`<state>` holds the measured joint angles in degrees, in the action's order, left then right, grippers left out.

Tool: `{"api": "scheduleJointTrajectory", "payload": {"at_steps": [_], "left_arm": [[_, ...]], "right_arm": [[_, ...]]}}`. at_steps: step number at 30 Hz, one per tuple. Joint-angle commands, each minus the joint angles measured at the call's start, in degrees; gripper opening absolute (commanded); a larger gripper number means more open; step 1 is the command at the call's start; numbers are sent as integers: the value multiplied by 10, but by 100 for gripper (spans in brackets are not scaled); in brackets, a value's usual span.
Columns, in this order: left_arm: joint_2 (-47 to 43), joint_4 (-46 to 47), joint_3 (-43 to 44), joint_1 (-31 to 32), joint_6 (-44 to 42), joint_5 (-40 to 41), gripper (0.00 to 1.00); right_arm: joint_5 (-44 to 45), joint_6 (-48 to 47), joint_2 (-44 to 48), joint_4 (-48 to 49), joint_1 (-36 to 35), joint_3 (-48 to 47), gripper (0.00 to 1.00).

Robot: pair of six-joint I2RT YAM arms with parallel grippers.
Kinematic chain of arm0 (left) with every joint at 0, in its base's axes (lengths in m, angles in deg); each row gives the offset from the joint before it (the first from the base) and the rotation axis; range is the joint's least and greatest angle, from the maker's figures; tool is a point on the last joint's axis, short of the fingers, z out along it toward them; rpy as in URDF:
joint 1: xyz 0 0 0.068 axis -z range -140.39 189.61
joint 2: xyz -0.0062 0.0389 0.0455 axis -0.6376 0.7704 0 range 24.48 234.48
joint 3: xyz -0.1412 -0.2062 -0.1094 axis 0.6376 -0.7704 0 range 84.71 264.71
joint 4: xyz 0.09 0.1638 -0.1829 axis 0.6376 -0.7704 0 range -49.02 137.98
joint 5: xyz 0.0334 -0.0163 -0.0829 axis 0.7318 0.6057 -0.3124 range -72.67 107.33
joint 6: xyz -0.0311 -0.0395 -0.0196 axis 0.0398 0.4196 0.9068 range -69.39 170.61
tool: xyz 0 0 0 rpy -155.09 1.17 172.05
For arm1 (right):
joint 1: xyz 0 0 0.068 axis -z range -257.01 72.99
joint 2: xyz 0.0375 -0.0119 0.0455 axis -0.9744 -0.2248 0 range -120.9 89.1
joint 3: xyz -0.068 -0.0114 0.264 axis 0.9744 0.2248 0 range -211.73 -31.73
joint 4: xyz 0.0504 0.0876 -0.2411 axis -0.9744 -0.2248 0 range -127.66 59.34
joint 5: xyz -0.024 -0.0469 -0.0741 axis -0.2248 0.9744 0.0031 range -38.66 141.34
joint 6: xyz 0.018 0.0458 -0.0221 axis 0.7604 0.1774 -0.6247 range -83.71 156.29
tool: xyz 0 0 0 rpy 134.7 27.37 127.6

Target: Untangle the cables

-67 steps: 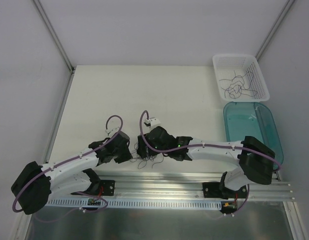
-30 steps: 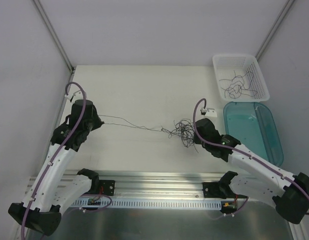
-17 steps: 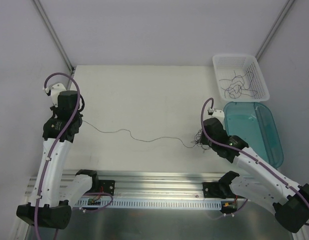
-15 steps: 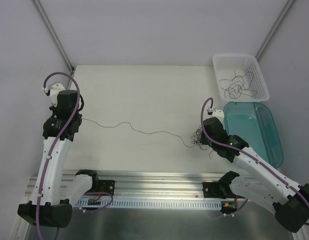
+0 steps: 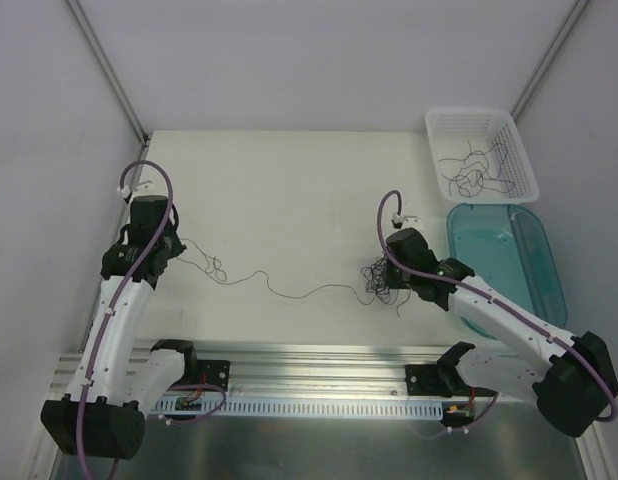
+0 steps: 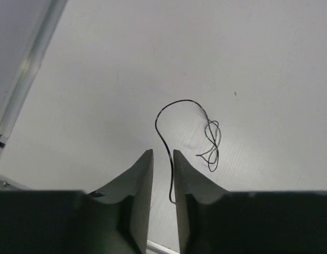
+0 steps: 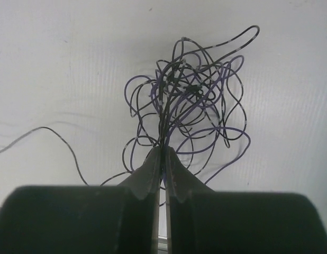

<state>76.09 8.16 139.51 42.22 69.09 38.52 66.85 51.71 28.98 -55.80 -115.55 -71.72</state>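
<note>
Bench [image 5: 289, 180]: white, strand [image 5: 217, 268] trails across.
Basket [image 5: 469, 112]: loose cables [image 5: 474, 172] inside.
Tub [image 5: 509, 250]: teal, beside basket.
Left end effector [image 6: 163, 152]: narrow gap above strand.
Right end effector [image 7: 163, 150]: clamped on wad [image 7: 184, 90].

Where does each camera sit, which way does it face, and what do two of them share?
Top external: above and behind the arm bases, looking down at the table; both arms, the left gripper and the right gripper show.
Left wrist: on the left arm, facing down past its slightly parted fingers at a loose strand.
Right wrist: on the right arm, facing down past its shut fingers at the wad of cables.
Shared: top and right wrist both show the wad; top and left wrist, the strand.
</note>
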Motion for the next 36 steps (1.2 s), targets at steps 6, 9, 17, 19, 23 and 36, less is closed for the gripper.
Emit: {"api": "scheduleJointTrajectory", "payload": {"at_steps": [6, 9, 17, 19, 23, 36], "left_arm": [[-47, 40, -75, 3, -29, -299, 68], [-79, 52, -90, 23, -33, -394, 87], [-86, 182, -136, 218, -13, -424, 93], [-62, 223, -152, 282, -14, -393, 93], [10, 331, -161, 364, -39, -359, 93], [256, 522, -134, 456, -167, -381, 89]], "right_arm": [[-21, 2, -67, 51, -50, -41, 3], [-21, 5, -88, 59, -59, -47, 3], [-35, -3, -108, 67, -82, -68, 2], [-41, -14, -99, 65, -90, -72, 1], [-59, -27, -80, 60, -99, -75, 1], [-87, -35, -40, 65, -114, -78, 1]]}}
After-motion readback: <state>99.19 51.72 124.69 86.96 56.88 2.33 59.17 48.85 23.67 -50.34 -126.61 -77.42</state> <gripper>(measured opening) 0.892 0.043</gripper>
